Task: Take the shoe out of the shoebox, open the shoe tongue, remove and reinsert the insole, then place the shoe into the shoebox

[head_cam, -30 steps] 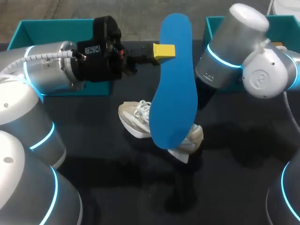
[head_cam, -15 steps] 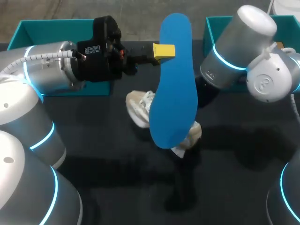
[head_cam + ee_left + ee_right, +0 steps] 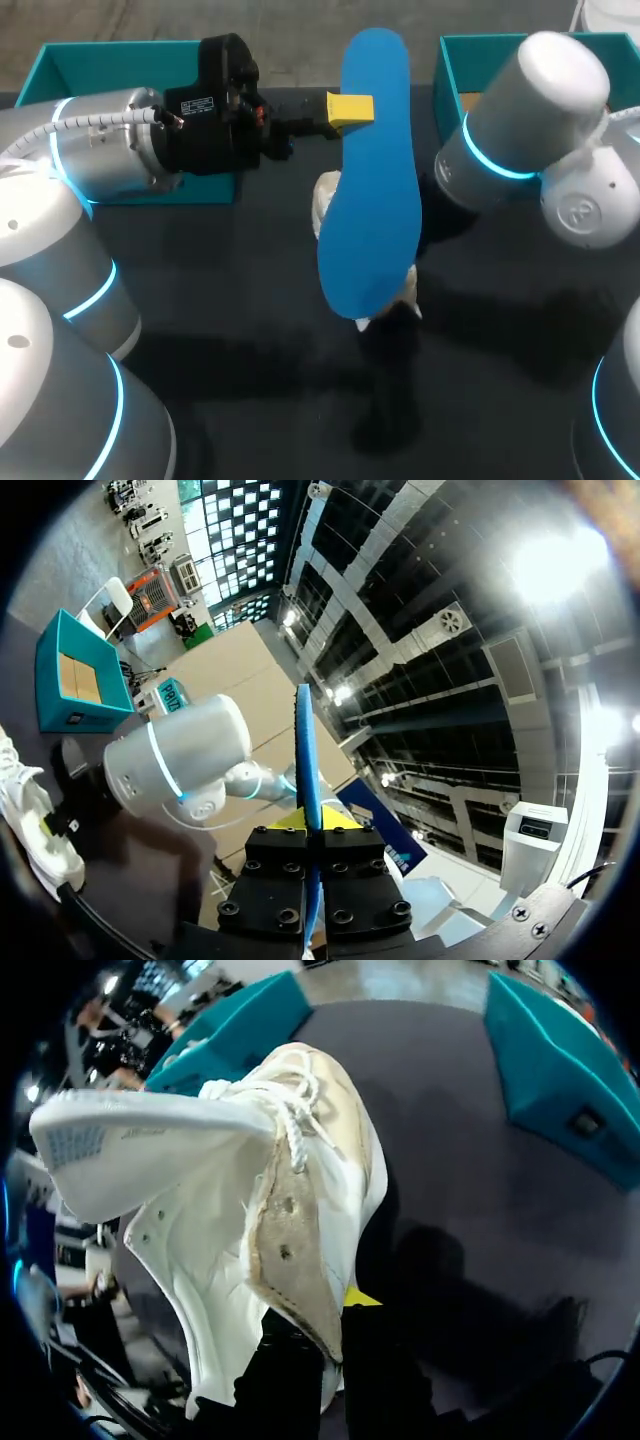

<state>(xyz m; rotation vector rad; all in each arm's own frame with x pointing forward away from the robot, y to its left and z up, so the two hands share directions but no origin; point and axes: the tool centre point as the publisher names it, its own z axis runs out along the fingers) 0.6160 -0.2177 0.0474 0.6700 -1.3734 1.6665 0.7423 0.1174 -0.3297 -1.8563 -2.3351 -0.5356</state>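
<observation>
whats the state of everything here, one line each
insole: out of the shoe, held flat, clamped in the left jaws
shoe: tipped up, gripped by the right jaws, no insole inside
left teal box: open on top, no shoe in it
right teal box: open on top, no shoe in it

The left arm [image 3: 110, 150] is extended from the left side, with the wrist held level and the black gripper body pointed toward the middle. The left gripper [image 3: 350, 108] is clamped on the blue insole [image 3: 370, 200]. In the left wrist view the insole is seen edge-on, pressed between both fingers [image 3: 285, 865]. The right arm [image 3: 530, 110] is brought in from the right, with the forearm angled down toward the middle. The right gripper [image 3: 335, 1325] is closed on the wall of the white shoe [image 3: 230, 1200], with one finger on each side. One yellow tip [image 3: 362, 1297] is visible.
</observation>
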